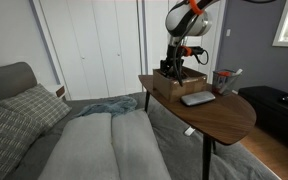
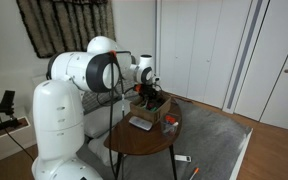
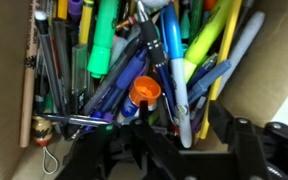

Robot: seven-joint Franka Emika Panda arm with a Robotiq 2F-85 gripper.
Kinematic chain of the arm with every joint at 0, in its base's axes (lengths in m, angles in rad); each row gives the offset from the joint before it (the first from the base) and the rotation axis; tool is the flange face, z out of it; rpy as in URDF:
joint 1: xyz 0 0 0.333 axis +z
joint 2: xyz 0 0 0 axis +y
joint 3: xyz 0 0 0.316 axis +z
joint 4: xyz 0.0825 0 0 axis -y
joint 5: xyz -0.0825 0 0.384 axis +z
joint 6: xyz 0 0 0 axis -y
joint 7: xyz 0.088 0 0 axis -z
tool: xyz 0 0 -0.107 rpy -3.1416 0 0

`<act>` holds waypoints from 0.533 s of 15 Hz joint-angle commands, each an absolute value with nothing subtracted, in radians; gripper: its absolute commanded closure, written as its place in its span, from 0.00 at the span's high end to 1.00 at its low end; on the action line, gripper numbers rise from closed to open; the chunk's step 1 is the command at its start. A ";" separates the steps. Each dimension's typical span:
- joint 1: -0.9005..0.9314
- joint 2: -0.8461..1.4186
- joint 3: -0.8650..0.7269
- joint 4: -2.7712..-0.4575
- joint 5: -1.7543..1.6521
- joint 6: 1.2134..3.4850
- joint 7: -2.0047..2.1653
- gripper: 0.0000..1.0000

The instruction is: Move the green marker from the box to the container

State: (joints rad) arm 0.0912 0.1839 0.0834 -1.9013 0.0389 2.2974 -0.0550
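Observation:
The brown box (image 1: 167, 88) stands on the round wooden table, also seen in an exterior view (image 2: 146, 109). In the wrist view its walls (image 3: 280, 50) frame a heap of pens and markers. A green marker (image 3: 102, 40) lies upright in the heap, left of centre. My gripper (image 3: 181, 125) is open and low over the heap, right of the green marker, with a white and blue pen (image 3: 180, 95) between its fingers. It hangs over the box in both exterior views (image 1: 181, 68) (image 2: 152, 97). The container (image 1: 224, 80) (image 2: 170, 125) stands beside the box, holding a few pens.
A flat grey slab (image 1: 197, 98) lies on the table by the box. An orange cap (image 3: 145, 92) sits near my left finger. A bed with pillows (image 1: 44, 120) stands next to the table. White closet doors (image 1: 94, 45) are behind.

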 commanded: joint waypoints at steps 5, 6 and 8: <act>0.086 0.239 0.085 -1.839 0.014 2.296 -0.076 0.14; 0.086 0.241 0.085 -1.840 0.013 2.296 -0.078 0.06; 0.086 0.241 0.085 -1.844 0.013 2.297 -0.082 0.00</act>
